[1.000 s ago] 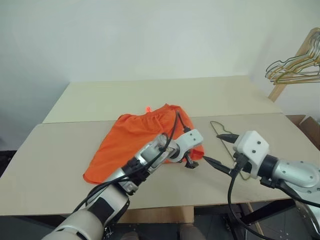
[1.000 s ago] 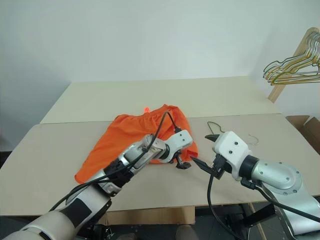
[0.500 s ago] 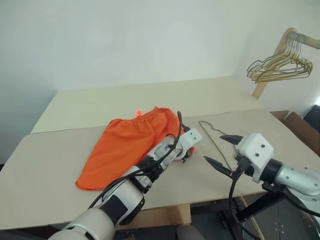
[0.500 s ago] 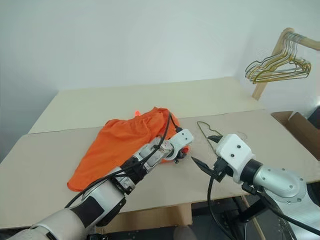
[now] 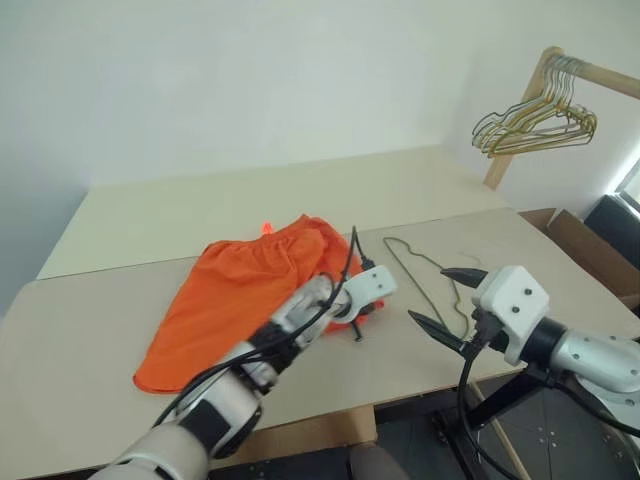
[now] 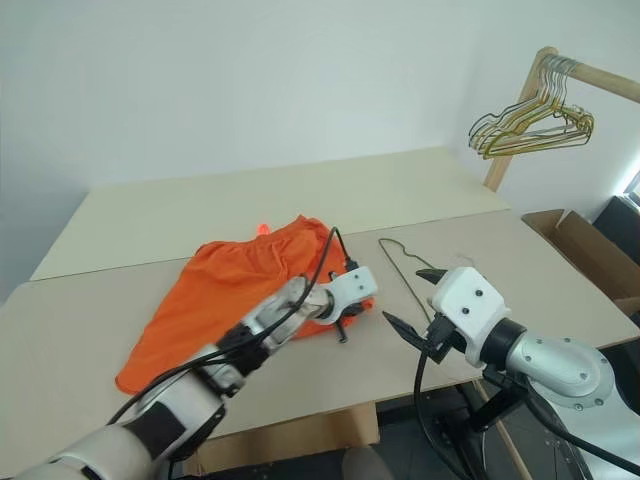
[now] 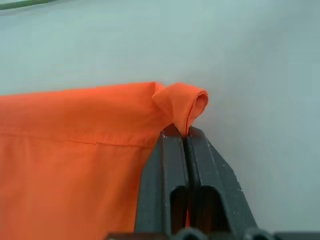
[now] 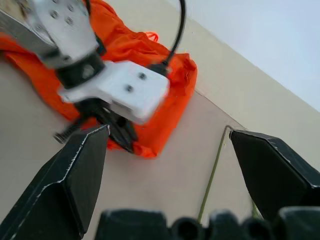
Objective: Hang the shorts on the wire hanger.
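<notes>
**Shorts pinched at corner by left fingers, hanger lying free**

Shorts [image 5: 240,290], bright orange, lie spread on the beige surface [image 5: 90,330], left of centre, running from a near-left hem up to the gathered waistband at the far right. Small orange loop [image 5: 266,226] sticks up at the far edge. Left gripper [image 5: 357,330] sits at the near-right corner of the shorts, fingers [image 7: 175,170] pressed together and pinching a small rolled fold of orange fabric; the left wrist view shows the fold bunched right at the fingertips. The rest of the cloth is flat on the surface.

Wire hanger [image 5: 425,275], thin and dark, lies flat on the surface just right of the shorts, between them and the right gripper, not touching the cloth. Hook end points to the right.

Right gripper [image 5: 447,298] hovers above the near-right part of the surface, fingers spread wide, holding nothing, aimed left toward the left gripper and the shorts' corner. Hanger is near it, untouched.

Far right: a wooden rail [image 5: 585,75] with a bunch of gold/green hangers [image 5: 535,118]. Cardboard box [image 5: 585,250] beside the surface at right.
</notes>
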